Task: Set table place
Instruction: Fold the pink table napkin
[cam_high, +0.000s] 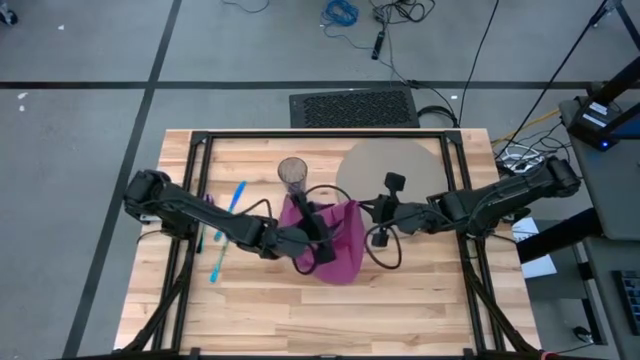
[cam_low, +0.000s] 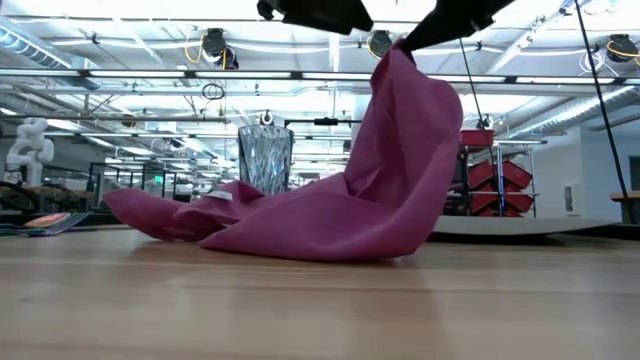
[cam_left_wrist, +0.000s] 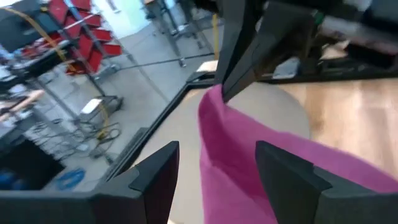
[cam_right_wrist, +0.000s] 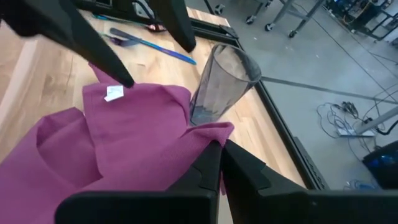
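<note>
Napkin (cam_high: 335, 240) sits at centre of the high view, a purple cloth heaped on the tabletop (cam_high: 300, 310), one corner lifted into a peak. You see the peak best in the low view, where it hangs from the right gripper (cam_right_wrist: 219, 163) near the top of the frame. Right jaws are shut on that corner, pinching a fold of fabric.

Cloth is soft, light and limp. Expect it to sag, drag and bunch rather than keep a shape. Take it at a corner or hem, not mid-panel, and spread two corners apart if you want it flat. A small white tag shows on one fold in the right wrist view.

Glass (cam_high: 292, 173) stands upright, just beside the napkin's far edge and touching or nearly touching it. Judge it fragile and easy to tip, so mind any cloth pulled across it.

Left gripper (cam_left_wrist: 217, 168) has its jaws half open, holding nothing, with the raised fabric between and just beyond them. Left arm reaches in from the left of the high view, right arm from the right, both raised and meeting over the cloth.

Mat (cam_high: 395, 165) lies bare at upper centre-right. Blue cutlery (cam_high: 228, 232) lies left of the napkin.
</note>
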